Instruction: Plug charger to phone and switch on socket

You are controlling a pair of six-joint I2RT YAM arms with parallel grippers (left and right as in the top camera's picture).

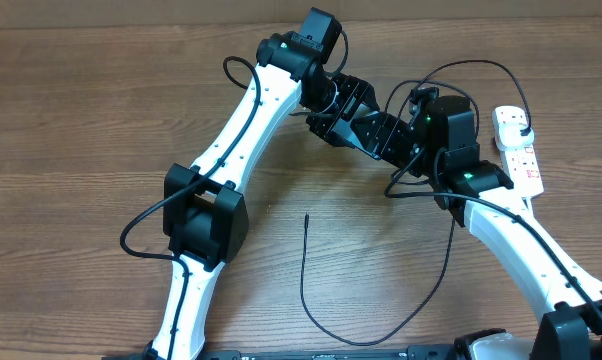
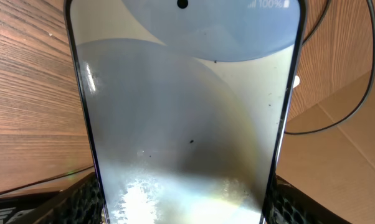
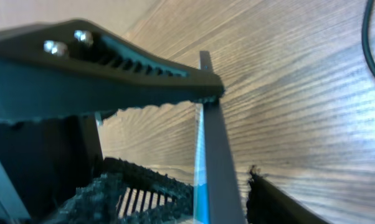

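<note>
My left claw (image 1: 366,128) grips the phone (image 2: 187,124) across its width, far centre. My right claw (image 3: 235,135) straddles its thin edge, one finger touching; I cannot tell if it's clenched. The charger (image 1: 303,280) tip lies loose on the worktop, nearer and left of both claws, pointing far.

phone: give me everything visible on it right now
It is a slim dark-framed smartphone, glossy screen lit pale grey-blue, with a punch-hole camera and a 100% readout at the far short edge. It is held over the brown wooden table, long edges clamped in the left hand. The right wrist view shows it edge-on, thin, between the fingers of the right hand; the upper fingertip seems to touch it.
</note>
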